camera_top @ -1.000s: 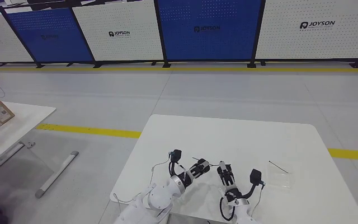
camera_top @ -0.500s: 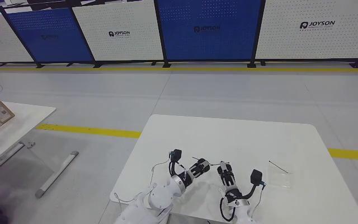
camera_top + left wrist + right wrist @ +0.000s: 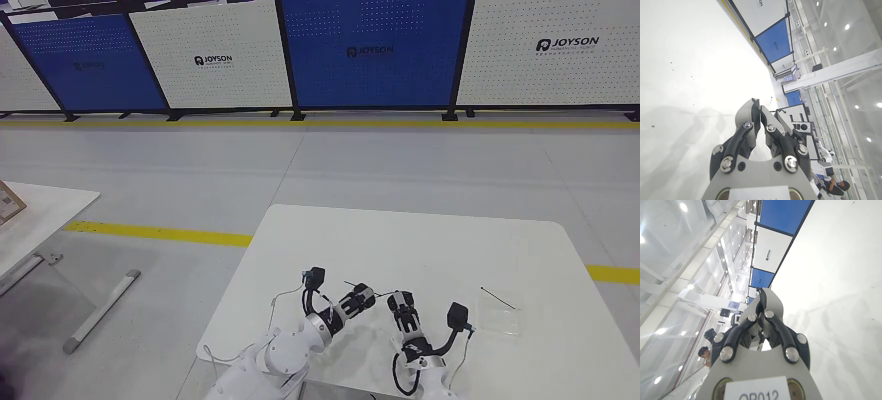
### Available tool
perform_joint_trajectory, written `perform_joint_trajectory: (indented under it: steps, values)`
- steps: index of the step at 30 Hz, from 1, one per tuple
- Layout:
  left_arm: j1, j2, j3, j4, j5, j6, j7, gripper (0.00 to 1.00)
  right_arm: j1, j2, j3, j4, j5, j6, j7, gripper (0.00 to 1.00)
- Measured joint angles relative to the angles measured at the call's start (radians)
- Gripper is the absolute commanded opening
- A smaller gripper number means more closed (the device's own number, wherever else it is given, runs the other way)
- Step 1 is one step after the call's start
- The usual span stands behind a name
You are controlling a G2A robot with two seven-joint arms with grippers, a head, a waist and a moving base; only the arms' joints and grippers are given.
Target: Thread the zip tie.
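Observation:
A thin black zip tie hangs low over the white table, near its front edge, spanning the gap between my two grippers. My left gripper is shut on one part of it, its ribbed pads pressed together in the left wrist view. The right gripper faces it from a short distance and is shut on the other part. In the right wrist view the zip tie pokes out past the right gripper's closed tips. The right gripper sits just to the right of the left one's fingers.
A second black zip tie lies on a clear flat tray at the table's right side. A neighbouring table corner stands far off to the left.
The right gripper has edged slightly toward the left one. The left gripper has hardly moved.

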Motion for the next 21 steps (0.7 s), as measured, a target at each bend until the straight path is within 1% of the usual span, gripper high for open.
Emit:
perform_joint_trajectory:
  steps: [4, 7, 18, 19, 20, 21]
  values:
    - [0.006, 0.002, -0.002, -0.004, 0.006, -0.02, -0.009, 0.0, 0.007, 0.0, -0.004, 0.006, -0.005, 0.016, 0.01, 0.0]
    - [0.009, 0.002, -0.002, -0.007, 0.009, -0.027, -0.011, 0.0, 0.01, -0.001, -0.007, 0.01, -0.008, 0.017, 0.013, 0.0]
    - [0.012, 0.003, -0.001, -0.013, 0.01, -0.032, -0.02, 0.0, 0.016, 0.0, -0.005, 0.016, 0.003, 0.015, 0.038, 0.0]
    - [0.012, 0.003, -0.001, -0.013, 0.008, -0.031, -0.02, 0.08, 0.016, 0.0, -0.004, 0.016, 0.004, 0.015, 0.036, 0.0]
    - [0.012, 0.003, -0.001, -0.013, 0.004, -0.029, -0.02, 0.32, 0.016, 0.0, -0.003, 0.017, 0.006, 0.014, 0.035, 0.0]
    - [0.012, 0.003, -0.001, -0.013, 0.0, -0.027, -0.02, 0.42, 0.016, 0.0, -0.002, 0.017, 0.007, 0.015, 0.034, 0.0]
